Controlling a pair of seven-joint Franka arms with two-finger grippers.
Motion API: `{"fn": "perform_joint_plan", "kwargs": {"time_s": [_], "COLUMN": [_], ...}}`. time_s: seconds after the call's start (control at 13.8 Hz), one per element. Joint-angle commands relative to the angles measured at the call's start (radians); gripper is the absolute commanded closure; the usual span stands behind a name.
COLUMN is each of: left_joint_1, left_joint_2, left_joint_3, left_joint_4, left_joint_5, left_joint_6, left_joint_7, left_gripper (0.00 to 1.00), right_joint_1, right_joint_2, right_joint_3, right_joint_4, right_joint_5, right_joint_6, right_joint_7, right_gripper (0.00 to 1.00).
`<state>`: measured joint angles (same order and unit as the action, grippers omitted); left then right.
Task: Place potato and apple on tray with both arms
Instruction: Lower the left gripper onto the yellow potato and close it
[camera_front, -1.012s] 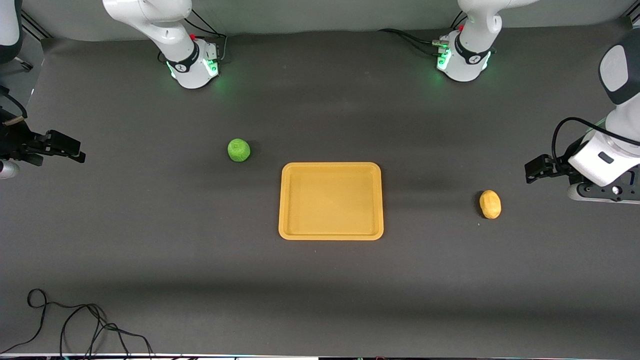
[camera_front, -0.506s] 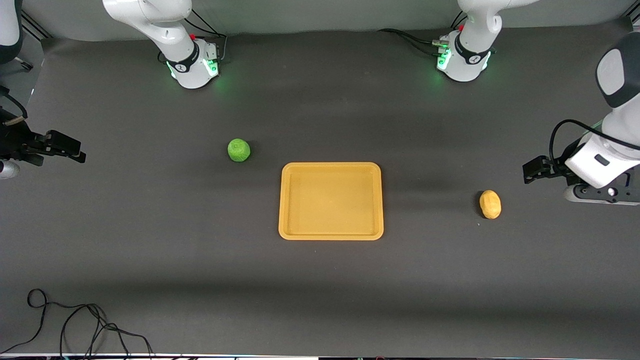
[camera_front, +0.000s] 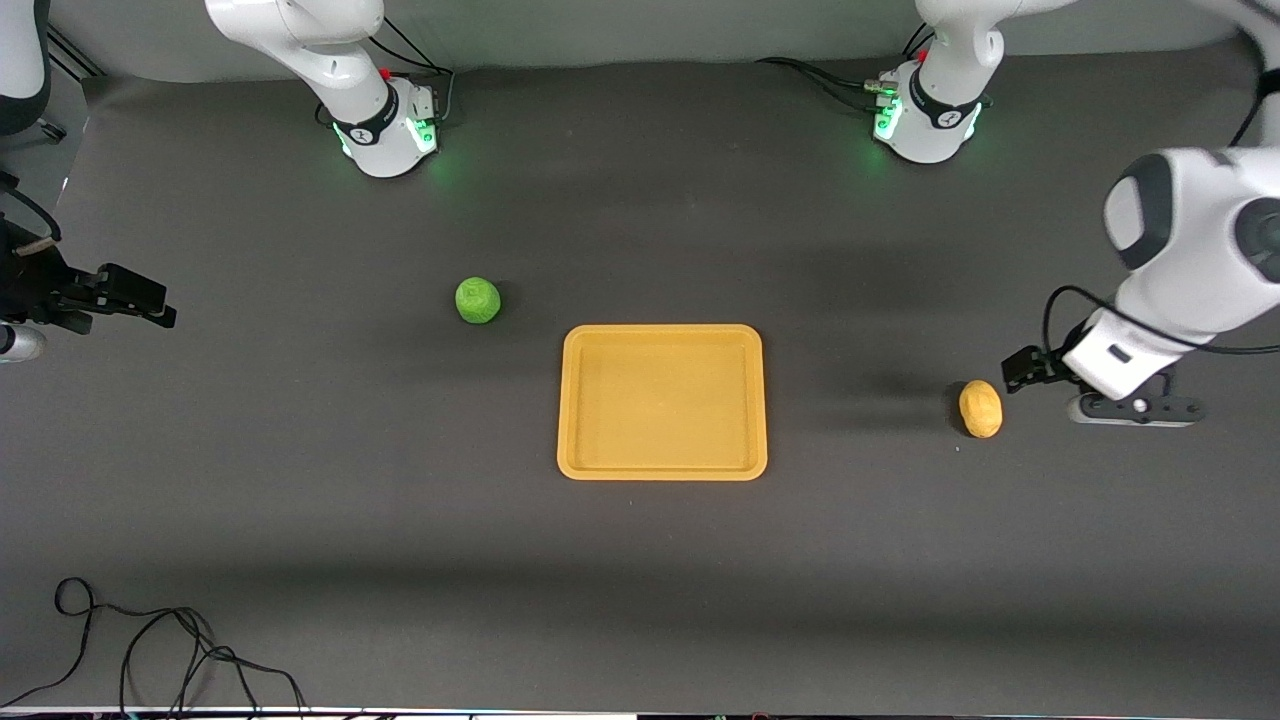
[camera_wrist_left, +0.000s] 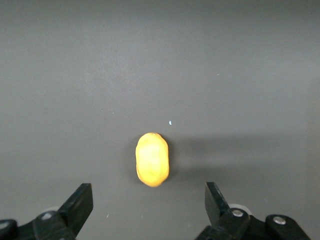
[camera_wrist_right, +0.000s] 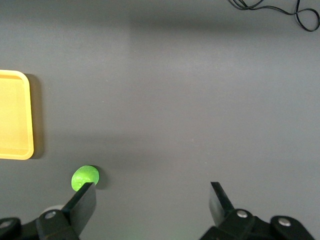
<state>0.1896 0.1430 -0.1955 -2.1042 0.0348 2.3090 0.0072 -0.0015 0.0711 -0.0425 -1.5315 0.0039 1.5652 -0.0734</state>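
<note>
The yellow-tan potato (camera_front: 980, 408) lies on the dark table toward the left arm's end, apart from the orange-yellow tray (camera_front: 662, 470), whose floor is bare. The green apple (camera_front: 478, 300) lies beside the tray toward the right arm's end, farther from the front camera. My left gripper (camera_front: 1030, 368) hangs open and empty high above the table near the potato. In the left wrist view the potato (camera_wrist_left: 152, 159) lies just ahead of the open gripper (camera_wrist_left: 148, 197). My right gripper (camera_front: 140, 298) is open over the right arm's end of the table. In the right wrist view (camera_wrist_right: 151, 197) the apple (camera_wrist_right: 85, 177) is by one fingertip (camera_wrist_right: 86, 197), with the tray (camera_wrist_right: 29, 115) at the edge.
A loose black cable (camera_front: 150, 640) lies on the table's near edge toward the right arm's end; it also shows in the right wrist view (camera_wrist_right: 280, 10). The two arm bases (camera_front: 385, 130) (camera_front: 925, 120) stand along the edge farthest from the front camera.
My left arm has swung in toward the potato, bringing its gripper lower but still high above it. My right gripper has hardly moved. The potato, apple and tray have not moved.
</note>
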Motion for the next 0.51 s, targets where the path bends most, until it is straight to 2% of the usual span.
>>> {"fn": "perform_joint_plan", "kwargs": {"time_s": [0.0, 0.22, 0.36, 0.43], "left_joint_1": [0.025, 0.024, 0.034, 0.036], "left_joint_2": [0.064, 0.206, 0.257, 0.274], "left_joint_3": [-0.001, -0.001, -0.001, -0.001], "left_joint_4": [-0.091, -0.094, -0.085, -0.085], "left_joint_5": [0.023, 0.03, 0.031, 0.031], "left_joint_6": [0.098, 0.237, 0.253, 0.277], "left_joint_7": [0.006, -0.001, 0.008, 0.008], "left_gripper": [0.0, 0.0, 0.0, 0.03], "right_joint_1": [0.006, 0.006, 0.005, 0.006], "right_joint_2": [-0.001, 0.004, 0.007, 0.009], "right_joint_3": [-0.002, -0.002, -0.002, -0.002], "right_joint_4": [-0.001, 0.001, 0.001, -0.001], "right_joint_5": [0.016, 0.016, 0.016, 0.016], "right_joint_6": [0.001, 0.009, 0.01, 0.01], "right_joint_7": [0.021, 0.02, 0.02, 0.02], "right_gripper": [0.0, 0.0, 0.0, 0.0]}}
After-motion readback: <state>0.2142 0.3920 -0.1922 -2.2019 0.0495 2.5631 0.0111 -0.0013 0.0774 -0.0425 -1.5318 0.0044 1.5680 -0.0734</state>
